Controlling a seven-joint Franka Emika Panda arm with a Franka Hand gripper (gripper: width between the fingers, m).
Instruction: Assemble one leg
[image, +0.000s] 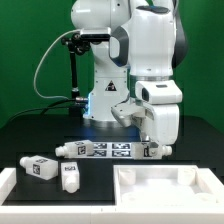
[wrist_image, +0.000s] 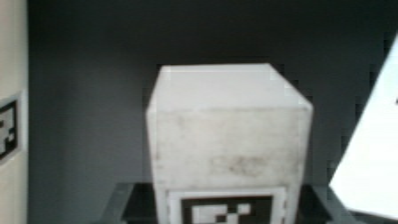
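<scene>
In the wrist view a chunky white leg (wrist_image: 222, 125) with a square tag at its near end fills the middle, and the dark fingers (wrist_image: 135, 203) press against both of its sides. My gripper (wrist_image: 224, 205) is shut on this leg. In the exterior view the gripper (image: 152, 146) is low over the black table, at the right end of the marker board, and only partly hides the held leg (image: 153, 152). Three more legs lie loose: one (image: 40, 167) at the exterior view's left, one (image: 70, 179) near the front, one (image: 68, 150) beside the marker board.
The marker board (image: 110, 150) lies flat in the middle of the table. The wide white tabletop piece (image: 165, 186) sits at the front right. A white rim (image: 12, 180) borders the front left. In the wrist view, a tagged white edge (wrist_image: 9, 110) and a white surface (wrist_image: 381, 140) flank the held leg.
</scene>
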